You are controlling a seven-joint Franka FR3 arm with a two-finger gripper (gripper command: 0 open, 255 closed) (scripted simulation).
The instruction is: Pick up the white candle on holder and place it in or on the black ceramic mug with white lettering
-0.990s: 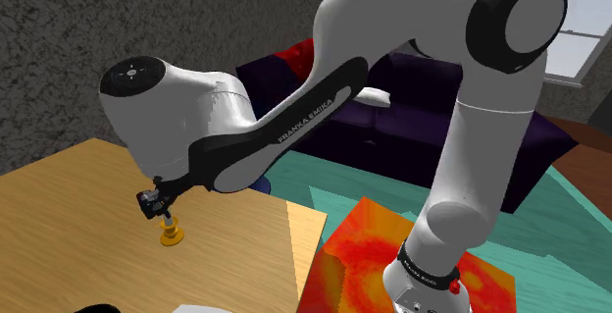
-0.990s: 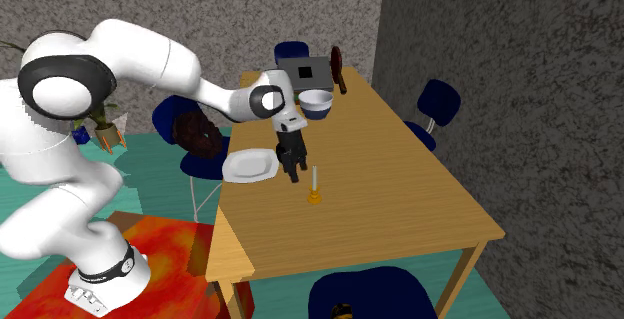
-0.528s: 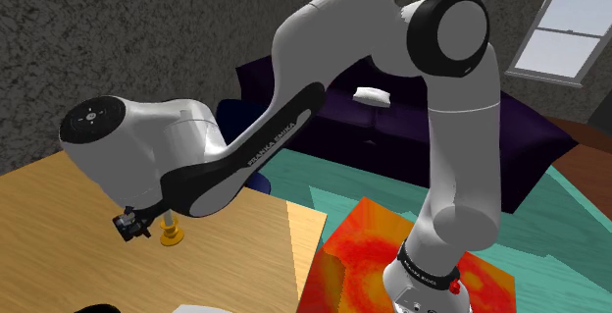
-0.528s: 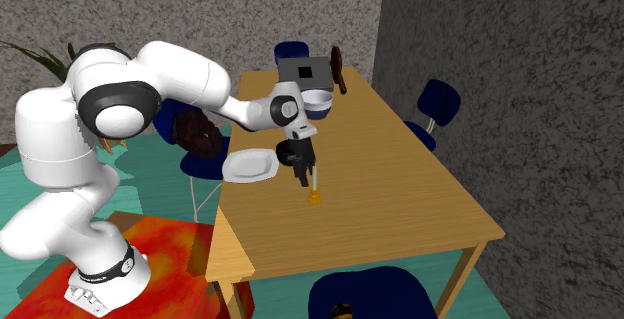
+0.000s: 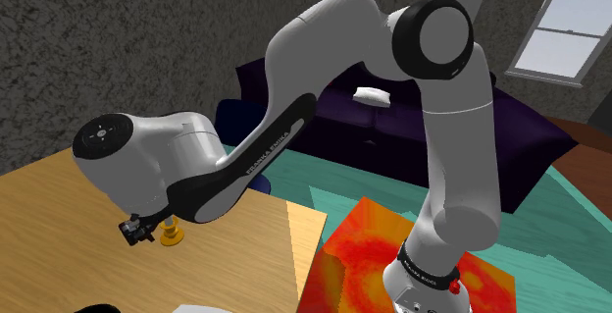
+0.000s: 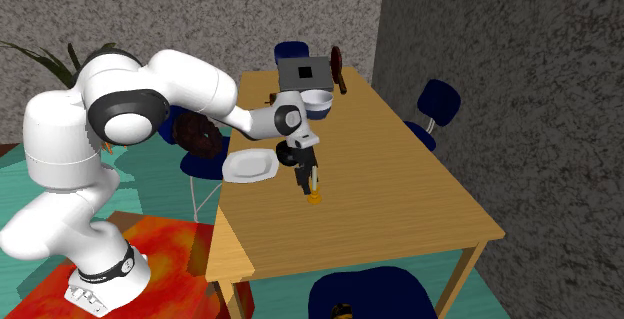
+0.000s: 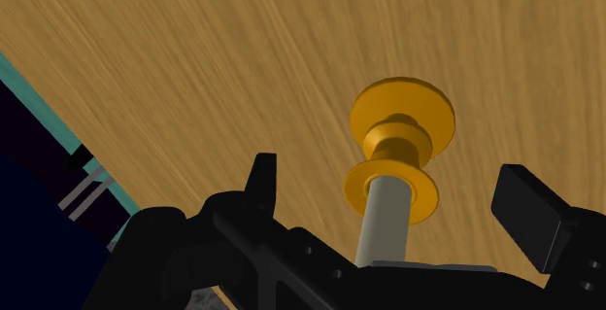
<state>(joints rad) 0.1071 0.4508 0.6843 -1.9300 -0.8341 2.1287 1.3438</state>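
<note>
A white candle point(image 7: 381, 228) stands upright in an orange holder point(image 7: 401, 114) on the wooden table point(image 6: 400, 207). My gripper point(image 7: 393, 196) is lowered around the candle and open, one finger point(image 7: 260, 177) on each side with gaps to the candle. In the second exterior view the gripper point(image 6: 305, 175) hangs right over the candle and holder point(image 6: 314, 195). In the shoulder view the holder point(image 5: 172, 234) shows just beside the gripper point(image 5: 132, 231). A dark, mug-like thing point(image 6: 337, 69) stands beside the white plate, just behind the gripper; I cannot read any lettering on it.
A white plate point(image 6: 250, 165) lies near the table's edge by the arm. A white bowl point(image 6: 318, 100) and a dark grey box point(image 6: 303, 71) sit at the far end. Blue chairs point(image 6: 438, 102) ring the table. The stand rests on an orange-red rug point(image 5: 392, 262).
The arm has swung over and the gripper has come down from beside the candle to around it. The candle has not moved.
</note>
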